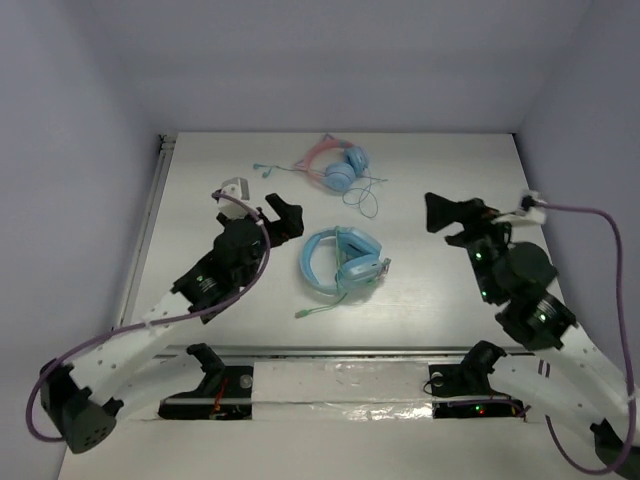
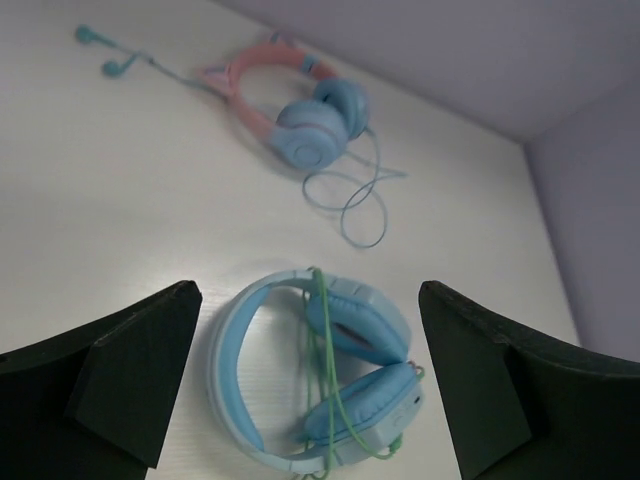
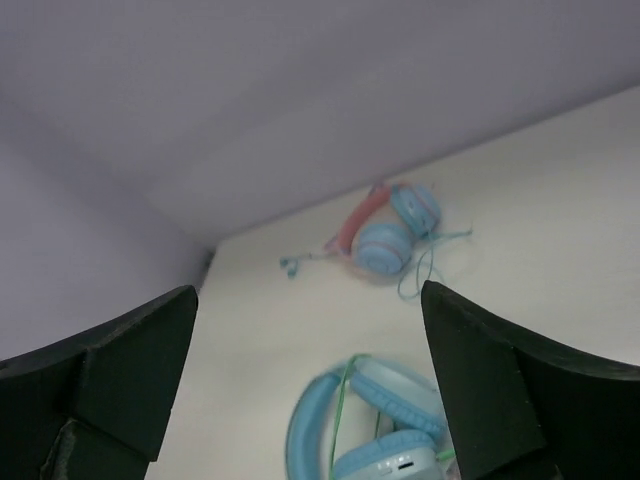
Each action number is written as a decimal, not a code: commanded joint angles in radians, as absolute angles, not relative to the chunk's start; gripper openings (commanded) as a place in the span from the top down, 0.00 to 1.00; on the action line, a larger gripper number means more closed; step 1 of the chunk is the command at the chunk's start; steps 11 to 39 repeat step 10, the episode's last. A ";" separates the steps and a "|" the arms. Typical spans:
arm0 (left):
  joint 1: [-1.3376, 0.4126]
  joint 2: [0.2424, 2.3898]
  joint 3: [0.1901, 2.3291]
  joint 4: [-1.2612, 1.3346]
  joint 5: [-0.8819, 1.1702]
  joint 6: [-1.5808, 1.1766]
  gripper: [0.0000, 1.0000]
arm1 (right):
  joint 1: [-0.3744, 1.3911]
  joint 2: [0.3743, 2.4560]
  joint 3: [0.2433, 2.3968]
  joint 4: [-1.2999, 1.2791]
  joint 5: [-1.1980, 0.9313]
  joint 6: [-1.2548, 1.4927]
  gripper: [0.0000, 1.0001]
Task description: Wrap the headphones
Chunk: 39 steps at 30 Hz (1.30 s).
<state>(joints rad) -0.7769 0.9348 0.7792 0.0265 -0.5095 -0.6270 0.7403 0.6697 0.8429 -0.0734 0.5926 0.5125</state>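
The light-blue headphones [image 1: 340,262] lie flat in the middle of the table, cups folded together. Their thin green cable runs in loops across the cups and headband, and one end trails toward the near edge [image 1: 300,315]. My left gripper [image 1: 283,215] hovers just left of them, open and empty. My right gripper [image 1: 445,218] hangs to their right, farther off, also open and empty. In the left wrist view the headphones [image 2: 320,375] lie on the table beyond and between my open fingers [image 2: 150,370]. In the right wrist view the headphones [image 3: 370,420] sit low between my fingers [image 3: 490,380].
A smaller pair with a pink headband and blue cups [image 1: 340,168] lies at the back with a thin blue cord curled beside it. Small teal earbuds [image 1: 262,168] lie left of that pair. A white object [image 1: 235,187] sits by my left arm. Walls close the table's back and sides.
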 commanded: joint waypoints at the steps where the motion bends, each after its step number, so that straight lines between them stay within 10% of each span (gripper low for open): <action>1: -0.772 0.830 0.825 -0.026 -0.532 -0.560 0.09 | 0.738 0.546 0.758 -0.046 0.774 0.528 0.00; 39: -0.772 0.699 0.799 -0.017 -0.505 -0.514 0.07 | 0.738 0.478 0.716 -0.046 0.819 0.554 0.00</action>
